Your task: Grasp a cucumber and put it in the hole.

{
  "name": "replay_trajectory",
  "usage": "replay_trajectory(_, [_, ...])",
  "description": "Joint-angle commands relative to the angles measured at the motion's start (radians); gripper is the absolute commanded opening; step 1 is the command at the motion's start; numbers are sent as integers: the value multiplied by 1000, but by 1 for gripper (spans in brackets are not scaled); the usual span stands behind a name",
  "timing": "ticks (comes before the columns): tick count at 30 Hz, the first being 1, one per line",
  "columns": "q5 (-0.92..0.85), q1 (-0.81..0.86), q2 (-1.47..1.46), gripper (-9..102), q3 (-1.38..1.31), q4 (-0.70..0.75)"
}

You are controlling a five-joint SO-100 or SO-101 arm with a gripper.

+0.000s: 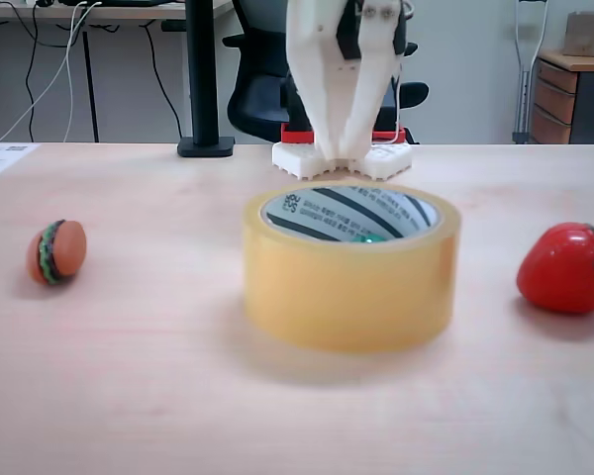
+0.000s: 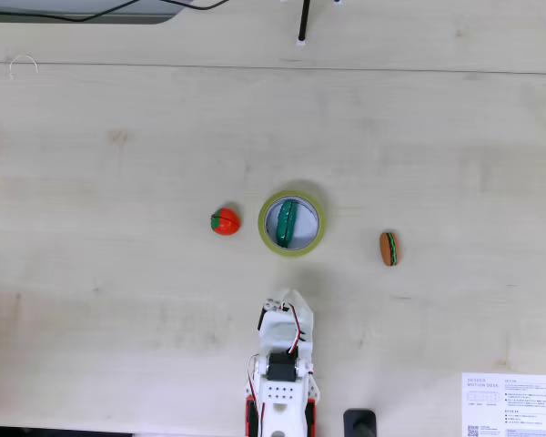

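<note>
One cucumber (image 2: 288, 222), one tape roll (image 1: 350, 287), one toy burger (image 1: 56, 251) and one toy strawberry (image 1: 566, 267) are sharing a pale wooden table (image 1: 129, 396) with a single white robot arm (image 2: 283, 364). The gripper (image 1: 345, 150) is hanging behind the roll in the low fixed view, its two white fingers (image 1: 317, 89) converging at their tips, with nothing visibly held between them; whether they are fully together cannot be told. Seen from above, the gripper (image 2: 288, 299) is sitting just short of the roll and apart from it. The cucumber is lying inside the hole (image 2: 302, 218), running lengthwise across the round opening, and a small patch of green (image 1: 372, 237) is peeking over the rim in the low view. The burger and strawberry are resting on opposite sides of the roll, each well apart from it.
</note>
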Motion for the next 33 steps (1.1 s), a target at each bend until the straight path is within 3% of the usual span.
replay_trajectory(1, [12,3,2,0,6,-15])
replay_trajectory(33, [12,3,2,0,152,-6])
